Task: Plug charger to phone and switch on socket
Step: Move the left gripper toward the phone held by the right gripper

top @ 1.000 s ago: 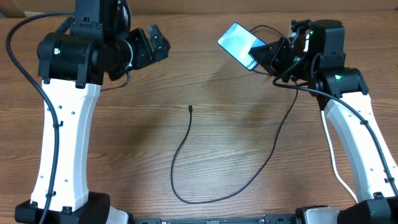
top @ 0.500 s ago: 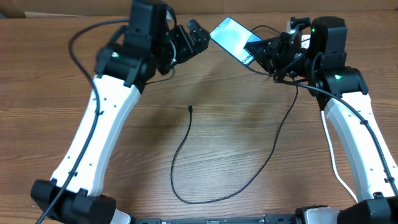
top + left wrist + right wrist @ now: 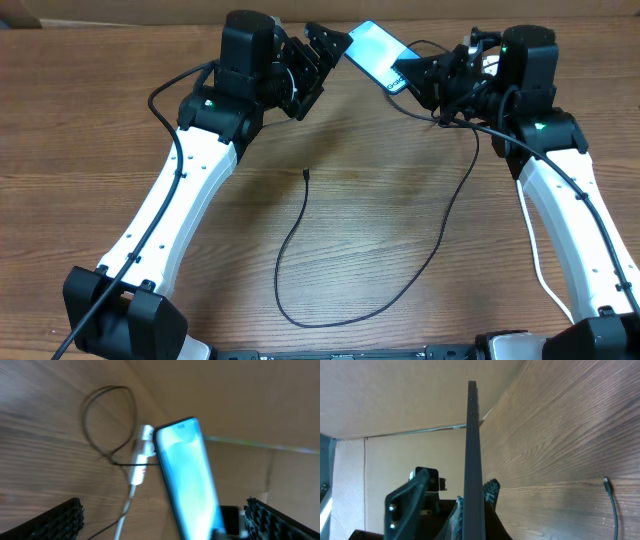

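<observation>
My right gripper (image 3: 408, 76) is shut on the phone (image 3: 372, 50) and holds it above the table's far edge, its light blue screen facing up. In the right wrist view the phone (image 3: 472, 450) stands edge-on between the fingers (image 3: 487, 495). My left gripper (image 3: 320, 62) is open and empty, just left of the phone's free end. In the left wrist view the phone (image 3: 186, 480) lies between the spread fingers (image 3: 62, 520). The charger cable (image 3: 300, 225) lies on the table, its tip (image 3: 306, 174) free. The white socket (image 3: 141, 455) sits to the right of the phone.
The cable loops toward the table's near edge (image 3: 320, 322) and climbs back to the right arm (image 3: 545, 150). A thick white cord (image 3: 540, 270) runs down the right side. Brown cardboard (image 3: 225, 395) lines the back of the wooden table (image 3: 200, 260).
My left arm has swung right across the far edge, bringing its open gripper up to the phone. The right gripper has shifted the phone slightly left. The cable has not moved.
</observation>
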